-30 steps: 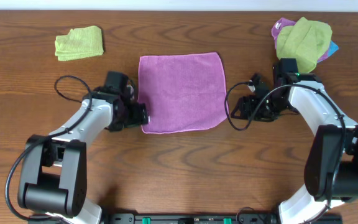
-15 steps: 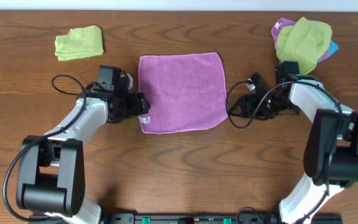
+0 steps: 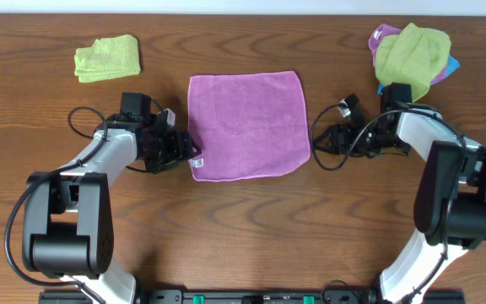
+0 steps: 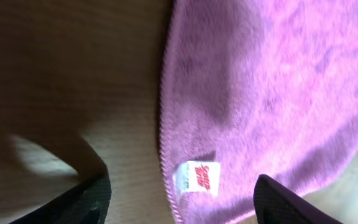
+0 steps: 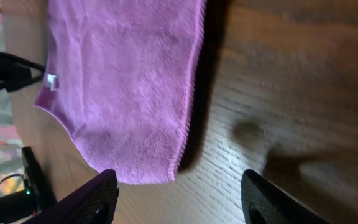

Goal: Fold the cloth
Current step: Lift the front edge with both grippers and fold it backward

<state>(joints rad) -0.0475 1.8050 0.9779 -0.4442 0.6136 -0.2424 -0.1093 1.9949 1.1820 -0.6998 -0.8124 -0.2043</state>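
Observation:
The purple-magenta cloth (image 3: 245, 125) lies flat and spread out mid-table, its white tag (image 3: 197, 162) at the near-left corner. My left gripper (image 3: 189, 154) is low at that corner and open. In the left wrist view its fingers (image 4: 82, 202) straddle the tagged edge (image 4: 197, 177) of the cloth (image 4: 272, 93) without pinching it. My right gripper (image 3: 320, 142) is open just off the cloth's near-right corner. In the right wrist view that gripper (image 5: 179, 202) has bare wood between its fingers, and the cloth's (image 5: 123, 81) hem lies just ahead of them.
A folded lime-green cloth (image 3: 108, 57) lies at the far left. A heap of green, purple and blue cloths (image 3: 412, 52) sits at the far right, close behind my right arm. Cables loop beside both wrists.
My left gripper has stayed at the tagged corner, and its jaws have narrowed a little. My right wrist has shifted slightly toward the far side.

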